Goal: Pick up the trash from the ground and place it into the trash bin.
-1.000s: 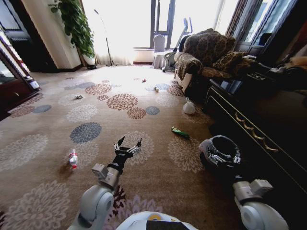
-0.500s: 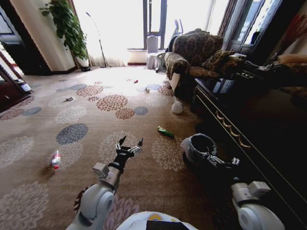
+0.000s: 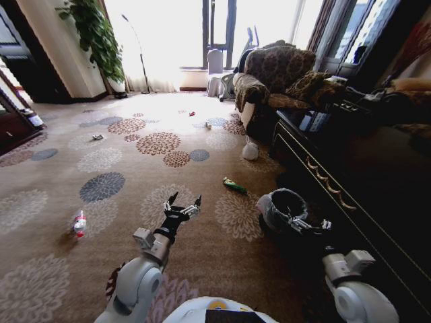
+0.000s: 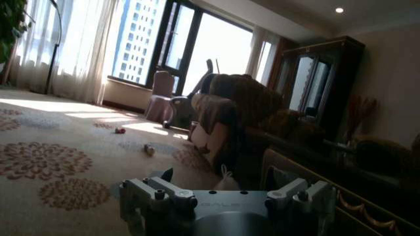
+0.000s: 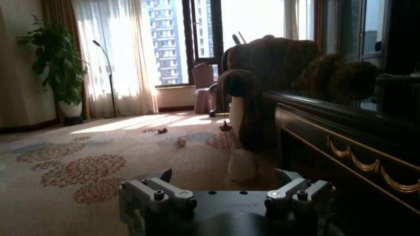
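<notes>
Left gripper (image 3: 183, 205): fingers spread wide, empty, arm stretched forward low over the patterned carpet (image 3: 121, 161). Right gripper (image 3: 306, 224): fingers parted, empty, held at the near rim of the trash bin (image 3: 281, 207). Green bottle (image 3: 234, 185) lay just beyond the bin; white knotted bag (image 3: 250, 151) by the armchair (image 3: 276, 81); orange-capped bottle (image 3: 79, 224) far left. Dark cabinet (image 3: 363, 175) at right.

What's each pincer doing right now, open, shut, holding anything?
Left pincer: open, empty, held above the carpet.
Right pincer: open, empty, beside the trash bin.
</notes>
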### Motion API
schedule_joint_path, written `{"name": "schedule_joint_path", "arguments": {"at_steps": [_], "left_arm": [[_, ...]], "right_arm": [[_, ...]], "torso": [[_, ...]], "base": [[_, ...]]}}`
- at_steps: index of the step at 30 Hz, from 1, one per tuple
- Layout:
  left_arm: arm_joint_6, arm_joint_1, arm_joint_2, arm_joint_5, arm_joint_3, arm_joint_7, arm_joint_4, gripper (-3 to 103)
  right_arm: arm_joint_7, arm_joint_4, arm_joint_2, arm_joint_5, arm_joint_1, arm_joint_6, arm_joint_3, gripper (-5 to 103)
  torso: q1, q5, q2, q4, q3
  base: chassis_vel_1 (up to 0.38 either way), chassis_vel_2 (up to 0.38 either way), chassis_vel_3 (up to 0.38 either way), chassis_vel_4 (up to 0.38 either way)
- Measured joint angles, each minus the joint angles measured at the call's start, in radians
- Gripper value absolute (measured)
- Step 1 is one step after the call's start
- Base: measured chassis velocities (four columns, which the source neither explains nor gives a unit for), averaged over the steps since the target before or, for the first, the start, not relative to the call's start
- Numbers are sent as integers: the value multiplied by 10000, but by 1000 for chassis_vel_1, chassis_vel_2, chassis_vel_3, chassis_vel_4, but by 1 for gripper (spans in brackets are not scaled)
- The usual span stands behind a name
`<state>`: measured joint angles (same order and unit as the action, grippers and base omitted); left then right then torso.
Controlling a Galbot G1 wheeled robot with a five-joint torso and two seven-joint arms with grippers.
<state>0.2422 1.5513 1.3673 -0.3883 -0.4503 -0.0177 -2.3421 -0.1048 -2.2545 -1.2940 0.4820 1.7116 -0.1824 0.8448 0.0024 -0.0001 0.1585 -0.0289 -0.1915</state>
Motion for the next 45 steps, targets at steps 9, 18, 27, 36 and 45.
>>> {"name": "schedule_joint_path", "arguments": {"at_steps": [9, 18, 27, 36, 45], "left_arm": [[6, -29, -23, -31, -45, -2, 10, 100], [25, 16, -136, -169, -178, -1, -51, 100], [27, 14, -52, -179, -159, 14, 57, 100], [27, -51, -144, -237, -138, 19, 149, 100], [29, 245, -103, -203, -172, 24, 24, 100]], "right_arm": [[-82, 190, 137, -19, 0, 13, 71, 100], [-331, 364, 141, -156, 318, 50, 305, 100], [-469, 629, -40, -296, 254, 286, 248, 100], [-742, 2056, 179, -163, -195, 890, 45, 100], [-763, 3917, 1138, -390, -1055, 588, 63, 100]], "torso": [[0, 0, 0, 0, 0], [8, 4, -2, -1, -6], [-5, -4, 0, 0, 3], [0, 3, 0, 0, -2], [1, 5, 0, -2, -2]], "base": [[-152, 167, 151, -173], [-250, 232, 248, -247], [-33, -32, 37, 47], [-36, -61, 32, 48], [0, 0, 0, 0]]}}
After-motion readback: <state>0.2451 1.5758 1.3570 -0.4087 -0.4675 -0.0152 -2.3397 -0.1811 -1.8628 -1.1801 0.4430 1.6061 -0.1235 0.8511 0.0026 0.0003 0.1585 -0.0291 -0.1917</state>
